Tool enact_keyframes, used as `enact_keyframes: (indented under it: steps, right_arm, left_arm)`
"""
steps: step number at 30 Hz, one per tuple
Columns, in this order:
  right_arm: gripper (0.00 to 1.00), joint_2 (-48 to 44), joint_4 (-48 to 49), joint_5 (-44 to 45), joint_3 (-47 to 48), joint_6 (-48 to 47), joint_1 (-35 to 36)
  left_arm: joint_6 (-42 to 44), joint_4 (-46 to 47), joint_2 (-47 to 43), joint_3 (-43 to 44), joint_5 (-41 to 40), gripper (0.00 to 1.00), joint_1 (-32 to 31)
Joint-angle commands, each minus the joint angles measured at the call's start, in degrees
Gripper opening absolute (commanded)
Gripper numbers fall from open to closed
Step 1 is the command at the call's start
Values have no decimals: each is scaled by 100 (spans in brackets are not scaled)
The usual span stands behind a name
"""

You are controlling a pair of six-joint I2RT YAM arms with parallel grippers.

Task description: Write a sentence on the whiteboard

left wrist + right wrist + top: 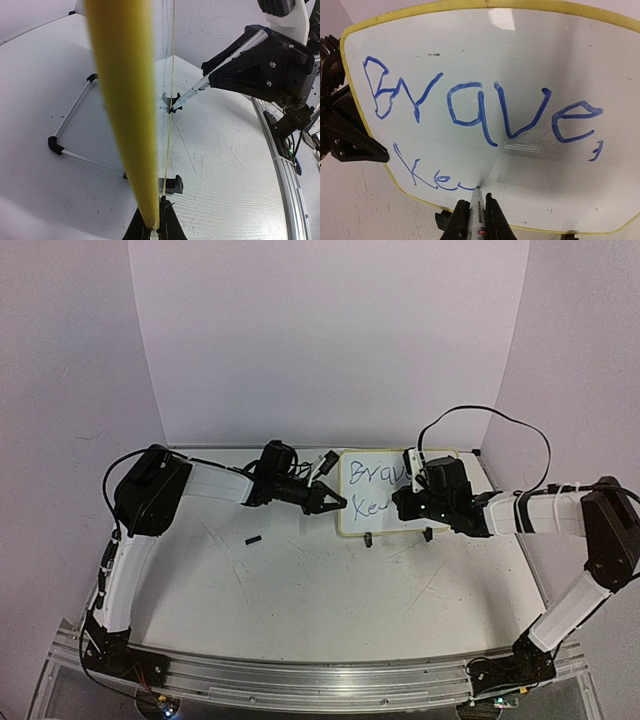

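Right wrist: pinching marker [476, 220] in right gripper [477, 205], tip on upright board [520, 55] at far centre. Clamping board's edge in left gripper [155, 224] (thin hold). Could slip or tip under heavy pressing, spoiling the letters [479, 120].

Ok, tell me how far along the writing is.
Done: "Brave," stands in blue on the whiteboard's top line. In hand: the second line so far reads "Ke" plus a stroke. The marker tip is on the board, held in the shut right gripper, and the left gripper clamps the board's edge. Left: the rest of the sentence; most of the lower line is bare.
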Motion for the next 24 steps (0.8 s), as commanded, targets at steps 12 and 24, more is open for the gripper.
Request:
enact_keyframes:
  steps: [12,24]
  right_arm:
    - [0,-100,361,-2,144,-64,-86]
    - [0,-25,406,-12,244,-37,-65]
  left_arm:
    - [521,-778,149,-23,-742,0,47]
    - [522,-779,145,-16,-731,0,45]
